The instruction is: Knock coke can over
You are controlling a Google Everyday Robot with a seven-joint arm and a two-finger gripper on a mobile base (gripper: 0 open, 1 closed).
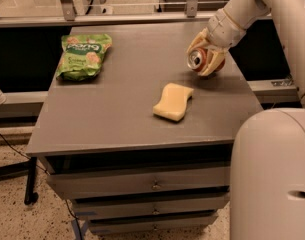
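The coke can (200,59) lies tipped on its side near the right rear part of the grey table (127,84), with its silver top facing left and toward the camera and its red body pointing away to the right. Whether it rests on the tabletop or is held just above it cannot be told. The gripper (206,57) is clamped on the can, with one pale finger (196,43) on its far side and the other across its near side. The white arm (242,9) reaches in from the upper right. A yellow sponge (173,101) lies flat near the can, toward the front of the table. A green snack bag (84,55) lies well apart at the left rear corner. Drawers (152,184) sit under the tabletop. The robot's white body (272,174) fills the lower right.
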